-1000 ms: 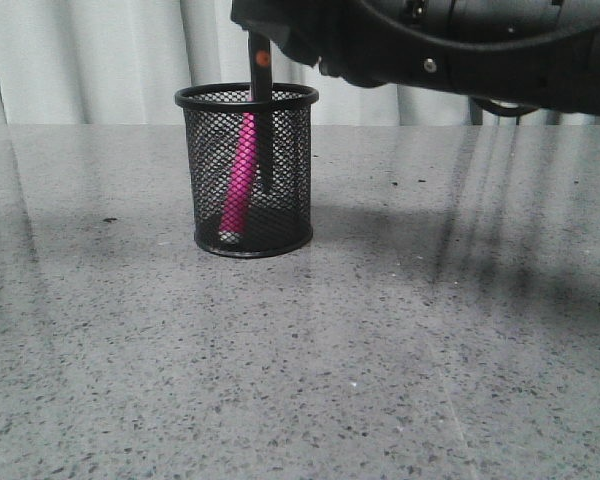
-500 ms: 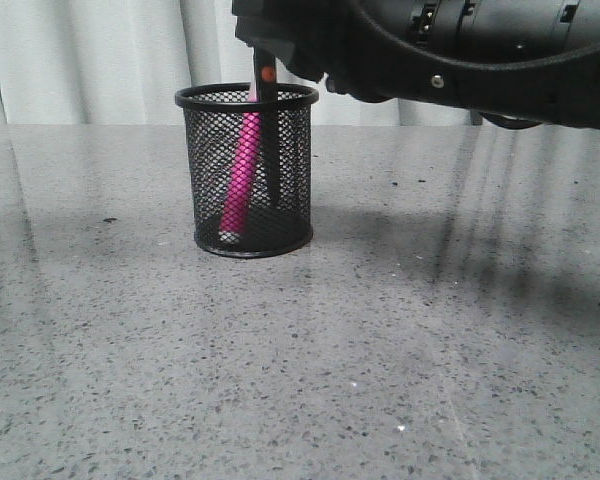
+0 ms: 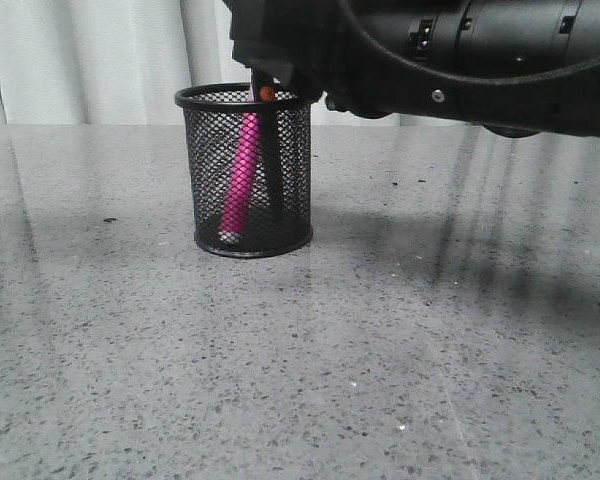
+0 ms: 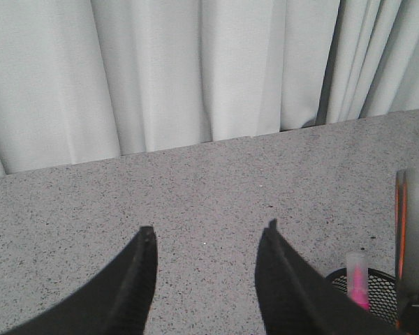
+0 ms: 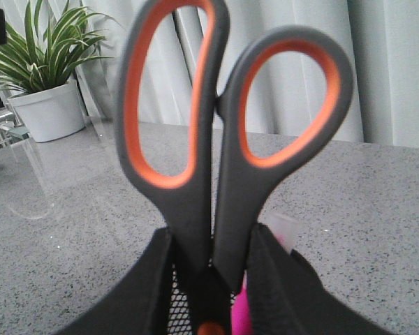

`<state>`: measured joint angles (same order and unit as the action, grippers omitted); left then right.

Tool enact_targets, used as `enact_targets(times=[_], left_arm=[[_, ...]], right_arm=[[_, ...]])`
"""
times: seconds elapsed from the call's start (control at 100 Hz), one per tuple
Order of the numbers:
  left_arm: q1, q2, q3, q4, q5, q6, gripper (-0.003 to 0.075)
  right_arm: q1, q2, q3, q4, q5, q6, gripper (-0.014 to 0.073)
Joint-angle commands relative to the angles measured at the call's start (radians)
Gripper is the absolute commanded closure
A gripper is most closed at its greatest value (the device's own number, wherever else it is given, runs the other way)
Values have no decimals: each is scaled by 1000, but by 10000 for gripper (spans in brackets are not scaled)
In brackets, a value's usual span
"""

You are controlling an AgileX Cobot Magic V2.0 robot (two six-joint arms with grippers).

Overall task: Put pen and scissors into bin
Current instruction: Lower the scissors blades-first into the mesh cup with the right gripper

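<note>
The bin [image 3: 247, 170], a black mesh cup, stands on the grey speckled table. The pink pen [image 3: 240, 170] leans inside it, top at the rim. My right gripper [image 3: 266, 72] hangs right above the bin, shut on the scissors [image 3: 269, 150]. Their dark blades reach down inside the cup and the orange pivot dot is at rim level. In the right wrist view the gripper [image 5: 211, 241] clamps the grey-orange scissors [image 5: 223, 139] just below the loops, above the bin [image 5: 181, 307] and pen [image 5: 283, 230]. My left gripper [image 4: 209, 229] is open and empty, beside the bin [image 4: 380, 300], pen [image 4: 357, 279] and scissors [image 4: 412, 230].
A white curtain [image 3: 80, 60] hangs behind the table's far edge. A potted plant [image 5: 49, 84] and a clear container [image 5: 21, 181] stand off to one side in the right wrist view. The black right arm [image 3: 480, 60] spans the upper right of the front view.
My right gripper has moved down with the scissors. The orange pivot dot has dropped from above the rim to rim level and the blades reach deeper into the bin.
</note>
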<state>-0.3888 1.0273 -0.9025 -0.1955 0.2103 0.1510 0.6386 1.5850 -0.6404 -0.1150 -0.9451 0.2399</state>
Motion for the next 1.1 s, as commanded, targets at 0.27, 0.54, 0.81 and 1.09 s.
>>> enact_targets(times=[0.27,0.54,0.81,1.09], left_arm=[[5,-21,-27,-10,-81,-7,427],[5,-21,-27,-10,-81,-7,427],[5,-21,-27,-10,-81,-7,427],[5,-21,-27,-10,-81,-7,427]], right_arm=[[1,-33,-19,-19,-60,-2,501],[-1,-33,-19,-24,-27,-2,400],[-1,-33,-19,-26,-27,-2,395],[-1,-33,-19,-26,-27,-2,340]])
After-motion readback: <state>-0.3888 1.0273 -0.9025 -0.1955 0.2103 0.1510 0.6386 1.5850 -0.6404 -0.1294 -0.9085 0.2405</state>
